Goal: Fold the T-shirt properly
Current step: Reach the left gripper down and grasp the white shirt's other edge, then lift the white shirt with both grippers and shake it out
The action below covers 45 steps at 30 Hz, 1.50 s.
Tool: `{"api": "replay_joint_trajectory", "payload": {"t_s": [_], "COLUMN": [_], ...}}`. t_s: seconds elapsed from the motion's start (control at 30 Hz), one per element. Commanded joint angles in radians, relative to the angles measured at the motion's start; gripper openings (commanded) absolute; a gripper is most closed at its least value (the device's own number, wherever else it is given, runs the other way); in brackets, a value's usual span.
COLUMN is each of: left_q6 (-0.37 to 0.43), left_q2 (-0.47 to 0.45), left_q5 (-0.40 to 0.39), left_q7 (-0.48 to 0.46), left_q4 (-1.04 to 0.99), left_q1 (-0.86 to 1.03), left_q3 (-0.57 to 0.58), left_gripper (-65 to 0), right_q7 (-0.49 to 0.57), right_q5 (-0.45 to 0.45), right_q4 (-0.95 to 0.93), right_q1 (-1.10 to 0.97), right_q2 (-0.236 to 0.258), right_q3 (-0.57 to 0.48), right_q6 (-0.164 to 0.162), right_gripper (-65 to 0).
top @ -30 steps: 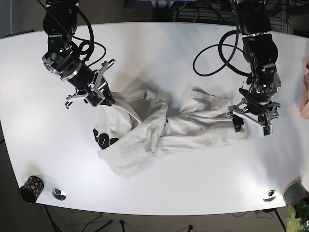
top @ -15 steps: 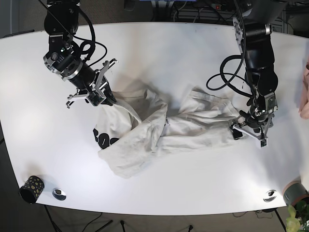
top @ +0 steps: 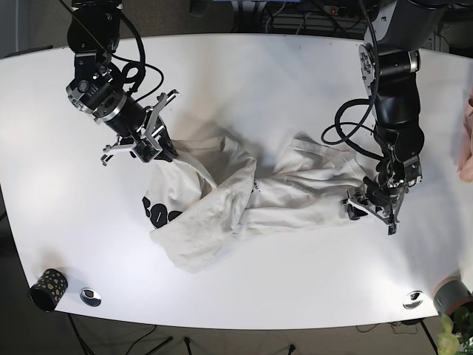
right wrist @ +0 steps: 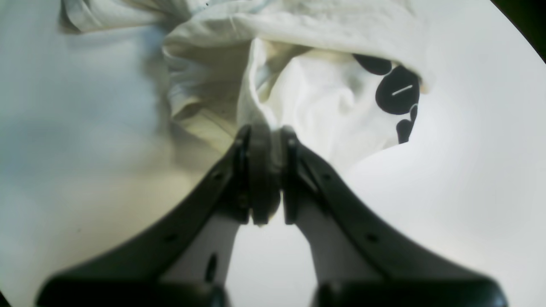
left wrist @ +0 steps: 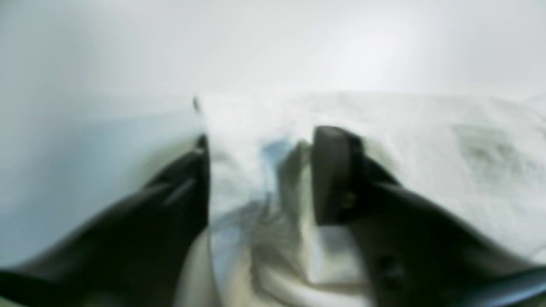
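The white T-shirt [top: 295, 196] lies crumpled across the middle of the table, its black print [top: 159, 213] showing at the lower left. My right gripper [top: 157, 150] is at the shirt's upper left corner, and in the right wrist view this gripper [right wrist: 266, 170] is shut on a fold of the T-shirt [right wrist: 315, 98]. My left gripper [top: 367, 209] is low at the shirt's right end. Blurred in the left wrist view, that gripper [left wrist: 260, 170] stands open with the edge of the T-shirt [left wrist: 426, 149] between its fingers.
A black dotted cup [top: 48, 288] and a metal disc [top: 90, 296] sit at the table's front left. Another disc [top: 413, 299] and a grey object [top: 452, 296] are front right. Black cables [top: 325, 96] loop over the back right. Something pink [top: 466, 144] pokes in at the right edge.
My left arm has swung down and inward, and its gripper has come from beside the shirt's right end onto that edge. The right gripper still holds the same spot.
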Motion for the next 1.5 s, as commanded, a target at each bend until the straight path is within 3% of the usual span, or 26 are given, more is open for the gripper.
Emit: {"api": "replay_joint_trajectory", "payload": {"t_s": [0.0, 0.03, 0.23, 0.5, 0.73, 1.0, 1.47], "left_q6": [-0.008, -0.008, -0.008, -0.010, -0.010, -0.008, -0.008], "left_q2": [-0.003, -0.003, -0.033, -0.092, -0.135, -0.194, -0.293], "left_q5": [0.001, 0.003, 0.001, -0.002, 0.001, -0.001, -0.001], "left_q7": [0.003, 0.003, 0.014, 0.167, 0.249, 0.261, 0.261], "left_q4": [0.006, 0.008, 0.121, 0.414, 0.529, 0.529, 0.370], "left_q1": [-0.019, -0.019, -0.002, 0.021, -0.036, -0.170, -0.444], "left_q3": [0.001, 0.001, 0.001, -0.001, -0.005, -0.005, -0.007], "left_gripper": [-60.1, -65.0, -65.0, -65.0, -65.0, -65.0, -65.0], "right_q7": [0.023, 0.023, 0.021, -0.083, -0.123, -0.123, -0.195], "right_q5": [0.010, 0.015, -0.005, -0.056, -0.054, -0.054, -0.053], "right_q4": [0.010, 0.005, -0.021, -0.033, -0.139, -0.314, -0.598], "right_q1": [0.016, 0.022, 0.081, 0.277, 0.497, 0.750, 1.133], "right_q2": [0.010, 0.008, -0.030, -0.026, 0.014, 0.083, 0.178], "right_q3": [0.013, 0.022, 0.095, 0.121, 0.121, 0.116, 0.113], "right_q6": [-0.002, -0.002, -0.002, -0.002, -0.002, -0.002, -0.002], "right_gripper": [-65.0, -65.0, -65.0, -65.0, -65.0, -65.0, -65.0]}}
